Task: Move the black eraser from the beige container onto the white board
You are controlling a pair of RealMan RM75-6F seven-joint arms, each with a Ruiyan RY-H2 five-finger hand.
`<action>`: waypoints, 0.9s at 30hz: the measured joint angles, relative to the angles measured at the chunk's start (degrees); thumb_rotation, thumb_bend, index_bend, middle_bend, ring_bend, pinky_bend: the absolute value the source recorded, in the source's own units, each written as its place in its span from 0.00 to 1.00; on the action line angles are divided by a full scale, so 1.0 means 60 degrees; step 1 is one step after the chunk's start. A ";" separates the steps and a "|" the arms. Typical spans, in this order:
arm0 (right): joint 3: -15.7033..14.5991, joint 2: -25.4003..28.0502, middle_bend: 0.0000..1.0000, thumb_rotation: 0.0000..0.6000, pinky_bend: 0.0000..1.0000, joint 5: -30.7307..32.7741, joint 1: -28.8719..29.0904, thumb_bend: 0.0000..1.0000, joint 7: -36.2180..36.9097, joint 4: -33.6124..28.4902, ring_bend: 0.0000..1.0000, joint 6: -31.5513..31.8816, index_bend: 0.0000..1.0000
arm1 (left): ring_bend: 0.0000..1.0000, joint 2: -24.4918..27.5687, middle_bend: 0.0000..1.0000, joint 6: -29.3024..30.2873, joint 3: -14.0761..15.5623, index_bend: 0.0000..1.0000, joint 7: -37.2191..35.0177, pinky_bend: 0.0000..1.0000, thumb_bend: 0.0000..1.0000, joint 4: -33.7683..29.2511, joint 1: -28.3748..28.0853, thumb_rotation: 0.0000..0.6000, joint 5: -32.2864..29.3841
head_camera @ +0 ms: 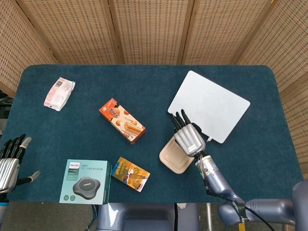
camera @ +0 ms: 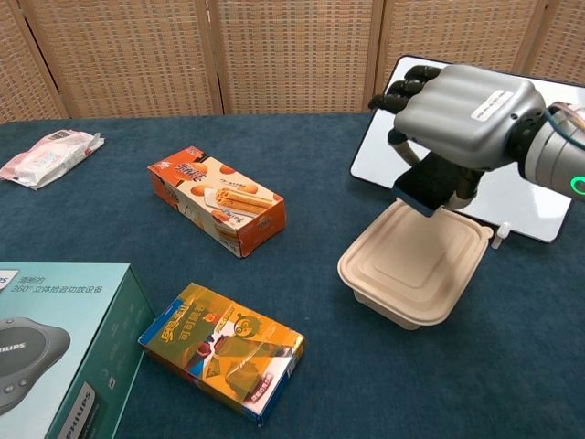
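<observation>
The right hand (camera: 454, 114) has a grey metallic shell with black fingers (camera: 402, 91) and a small white label (text unreadable); beside it, a green ring light (camera: 578, 186) glows on the blue-grey forearm (head_camera: 216, 179). The left hand (head_camera: 9, 161) looks alike.

— How's the light?
— Bright and even, seemingly from overhead; shadows under the snack box (camera: 217, 204) are soft and short.
— Any glare?
— A pale sheen on the white board (camera: 512, 155) behind the right hand (camera: 457, 114).
— Sharpness?
— Both views crisp; beside the box, nothing blurs.
</observation>
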 measured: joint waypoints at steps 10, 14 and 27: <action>0.0244 -0.0194 0.05 1.00 0.00 -0.1369 -0.0784 0.13 0.1343 0.1025 0.00 0.1489 0.52 | 0.00 -0.0017 0.00 0.0109 -0.0003 0.00 0.0019 0.00 0.15 -0.0022 0.0029 1.00 0.0065; 0.0260 -0.0429 0.05 1.00 0.00 -0.1738 -0.1074 0.12 0.1969 0.1750 0.00 0.1767 0.52 | 0.00 -0.0085 0.00 0.0234 -0.0019 0.00 -0.0020 0.00 0.15 0.0037 0.0054 1.00 0.0156; 0.0227 -0.1960 0.05 1.00 0.00 -0.3190 -0.1652 0.10 0.3793 0.5364 0.00 0.2649 0.52 | 0.00 -0.0179 0.00 0.0190 -0.0043 0.00 0.0021 0.00 0.15 0.0105 0.0044 1.00 0.0097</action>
